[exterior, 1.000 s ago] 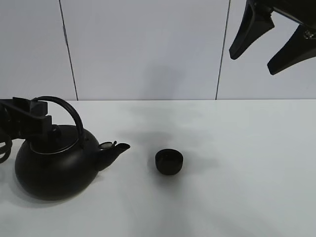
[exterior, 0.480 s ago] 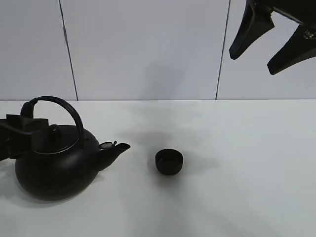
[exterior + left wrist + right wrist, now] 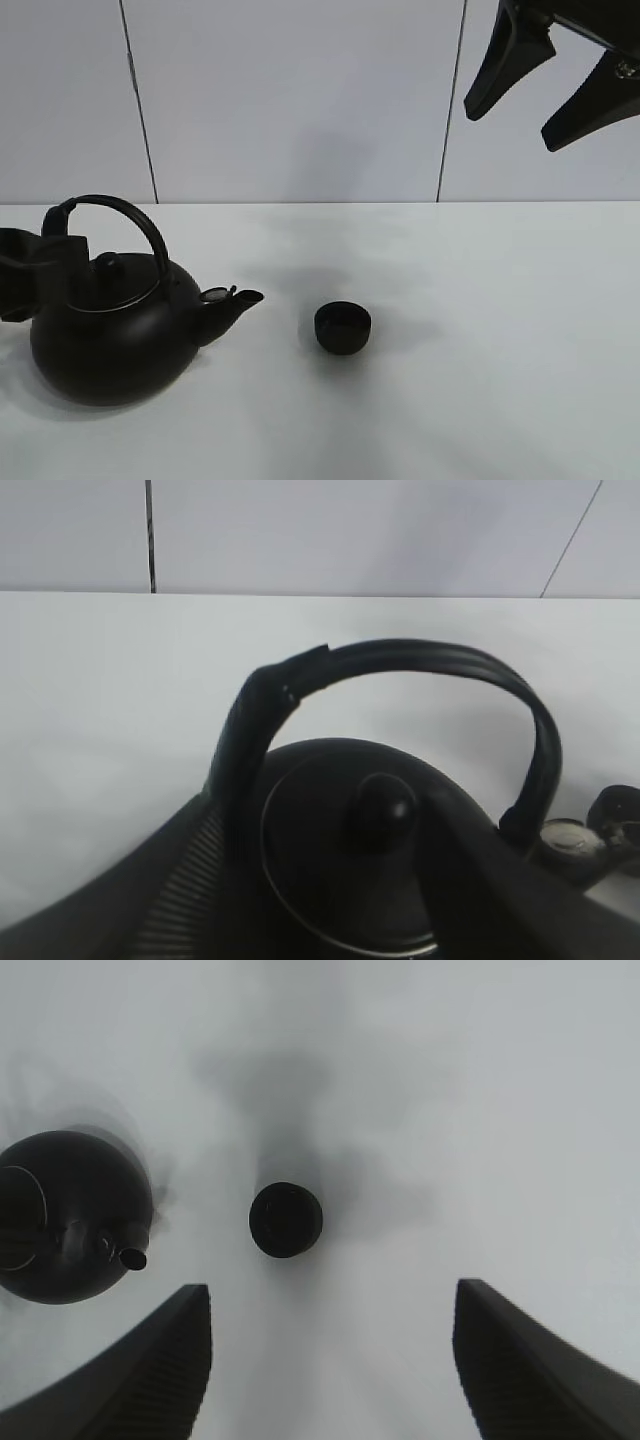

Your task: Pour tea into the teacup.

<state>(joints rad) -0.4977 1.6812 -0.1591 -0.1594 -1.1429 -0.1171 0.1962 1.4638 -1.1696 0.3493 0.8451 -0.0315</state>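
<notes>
I see the white table [image 3: 480, 380] carrying the black kettle [image 3: 110, 335] upright at its left side, spout aimed right toward the teacup [image 3: 342, 328], which stands mouth-up near the middle, apart from the spout. The left gripper [image 3: 35, 270] sits at the kettle's arched handle [image 3: 420, 660]; its jaws are part open. The right gripper [image 3: 545, 85] hangs high over the right side, jaws wide apart, holding nothing

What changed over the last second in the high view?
The left pincer drew back toward the left edge, off the kettle handle's top. The kettle, the teacup and the raised, open right pincer did not move. No tea is visible.
</notes>
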